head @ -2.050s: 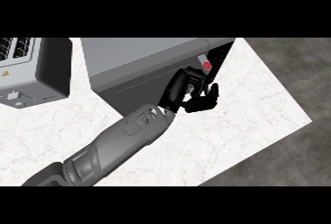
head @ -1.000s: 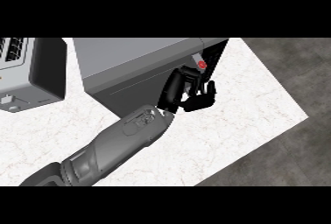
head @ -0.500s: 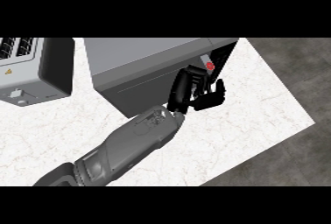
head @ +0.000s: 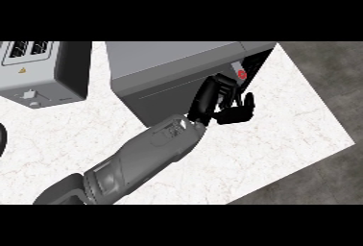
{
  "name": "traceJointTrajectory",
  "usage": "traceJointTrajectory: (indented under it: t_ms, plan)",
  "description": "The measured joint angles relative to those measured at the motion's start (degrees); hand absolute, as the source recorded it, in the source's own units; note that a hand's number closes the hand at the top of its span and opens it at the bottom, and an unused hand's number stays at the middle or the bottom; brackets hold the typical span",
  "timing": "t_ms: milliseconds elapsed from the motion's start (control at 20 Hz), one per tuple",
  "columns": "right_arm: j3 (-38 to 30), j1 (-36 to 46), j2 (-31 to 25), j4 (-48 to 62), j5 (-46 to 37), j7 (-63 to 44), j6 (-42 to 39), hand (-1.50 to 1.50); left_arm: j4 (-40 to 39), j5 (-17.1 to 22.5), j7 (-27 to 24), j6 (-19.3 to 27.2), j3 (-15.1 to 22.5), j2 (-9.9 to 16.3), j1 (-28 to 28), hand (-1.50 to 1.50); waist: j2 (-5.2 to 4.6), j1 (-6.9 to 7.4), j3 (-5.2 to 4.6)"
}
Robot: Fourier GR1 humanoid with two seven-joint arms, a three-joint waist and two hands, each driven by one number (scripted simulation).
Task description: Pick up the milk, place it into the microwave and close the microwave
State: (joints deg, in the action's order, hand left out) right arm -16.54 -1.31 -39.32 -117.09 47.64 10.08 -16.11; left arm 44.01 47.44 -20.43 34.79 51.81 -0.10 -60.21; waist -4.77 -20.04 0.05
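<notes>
The grey microwave (head: 177,67) stands at the back of the counter. Its dark front with a red button (head: 241,74) faces me and is seen at a slant from above. My right hand (head: 216,101) is half closed, its fingers curled, next to that front near the lower corner and the thumb sticking out to the right. The right forearm (head: 142,158) crosses the counter from the lower left. No milk shows anywhere. Only a dark sliver of my left hand (head: 2,139) shows at the view's left edge.
A grey toaster (head: 42,72) with slots on top stands at the back left. The white marble counter (head: 284,129) ends in a slanted edge at the right and front right, with dark floor (head: 326,72) beyond.
My right hand has stayed next to the microwave's front and crept slightly right and down. The whole scene has slid a little to the right in the view.
</notes>
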Motion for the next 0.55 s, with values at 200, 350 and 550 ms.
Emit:
traceJointTrajectory:
  t_ms: [200,350,550]
  plan:
    - [-1.23,-0.87,-0.17,-0.72,0.62,-0.39,0.47,-1.50,-0.45,0.77,-0.43,-2.42,1.34,0.00,-0.57,-1.50,-0.08,1.00,-0.02]
    - [-2.28,-1.57,-0.57,-1.19,1.05,-0.86,0.70,-1.50,-0.56,1.38,-0.97,-3.66,2.01,0.03,-0.51,-1.50,0.09,1.82,-0.05]
    - [-3.21,-2.47,-0.67,-2.13,1.80,-1.36,1.00,-1.50,-0.63,2.35,-1.59,-5.40,2.70,0.02,-0.49,-1.50,0.22,2.88,-0.08]
